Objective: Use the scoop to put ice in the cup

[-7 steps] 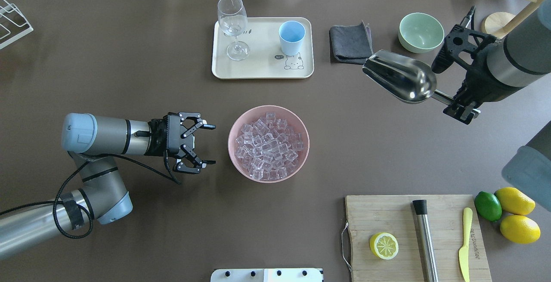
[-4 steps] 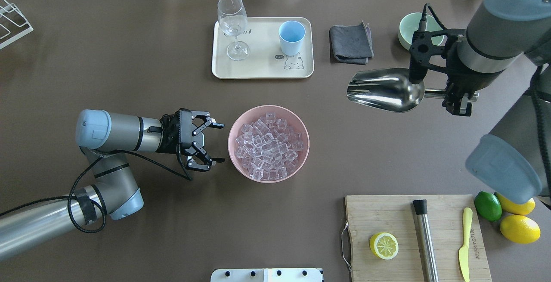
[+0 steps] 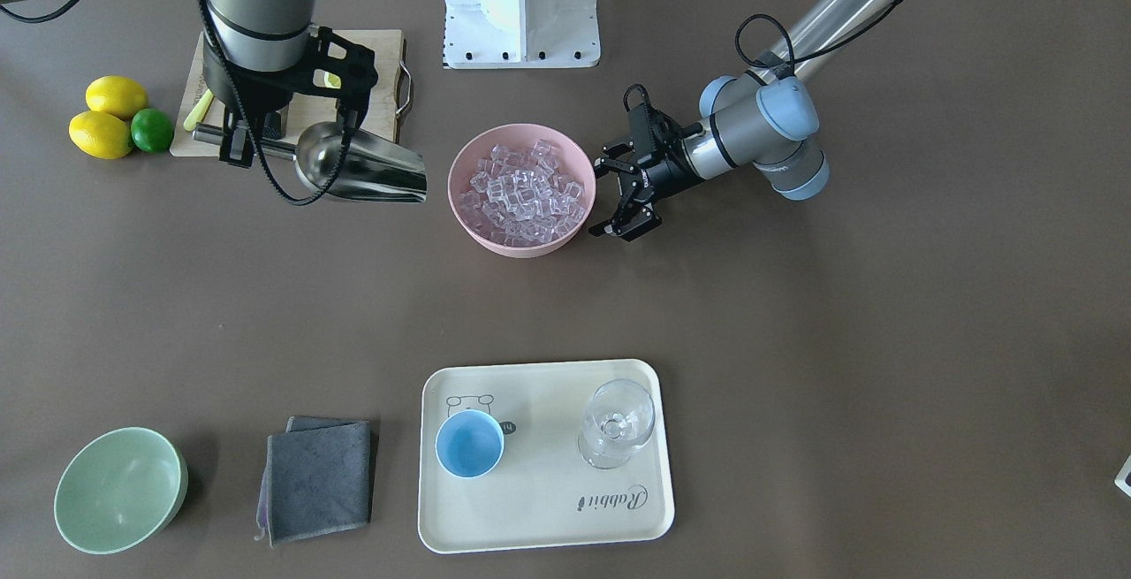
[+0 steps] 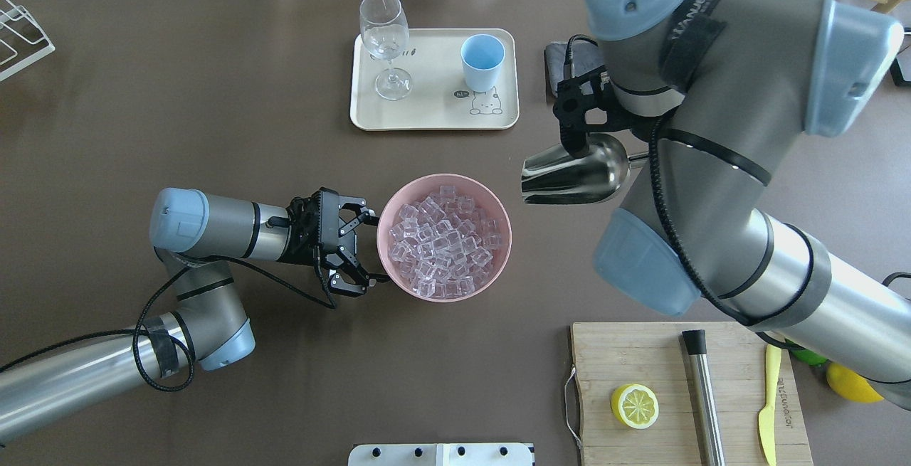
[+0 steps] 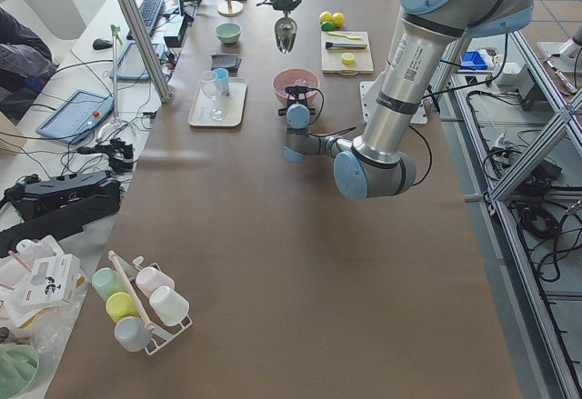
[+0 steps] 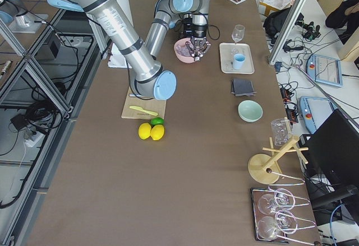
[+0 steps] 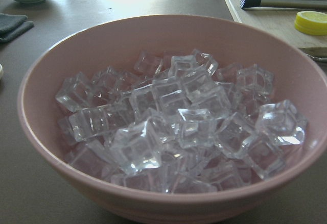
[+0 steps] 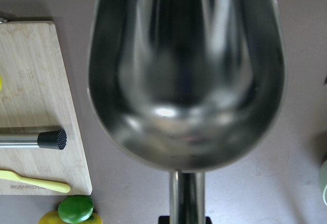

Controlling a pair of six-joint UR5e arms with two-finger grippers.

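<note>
The ice [image 4: 444, 237] is a heap of clear cubes in a pink bowl [image 4: 498, 199] at mid-table; it also shows in the front view [image 3: 523, 188] and fills the left wrist view [image 7: 173, 117]. The light-blue cup [image 4: 482, 62] stands empty on a cream tray [image 4: 427, 116], also in the front view [image 3: 469, 443]. My right gripper [image 3: 237, 139] is shut on the handle of the steel scoop [image 4: 573, 171], which hangs empty in the air just right of the bowl, its mouth toward it [image 8: 184, 76]. My left gripper [image 4: 376, 247] is open at the bowl's left rim.
A stemmed glass [image 4: 385, 39] shares the tray. A grey cloth [image 3: 318, 477] and a pale green bowl [image 3: 119, 491] lie beyond it. A cutting board [image 4: 640, 352] holds a lemon half [image 4: 634, 406], a steel cylinder [image 4: 703, 395] and a yellow knife [image 4: 769, 409]. Lemons and a lime [image 3: 152, 131] lie beside it.
My right arm has swung the scoop left, from near the green bowl to beside the pink bowl. My left gripper has moved right to the bowl's rim.
</note>
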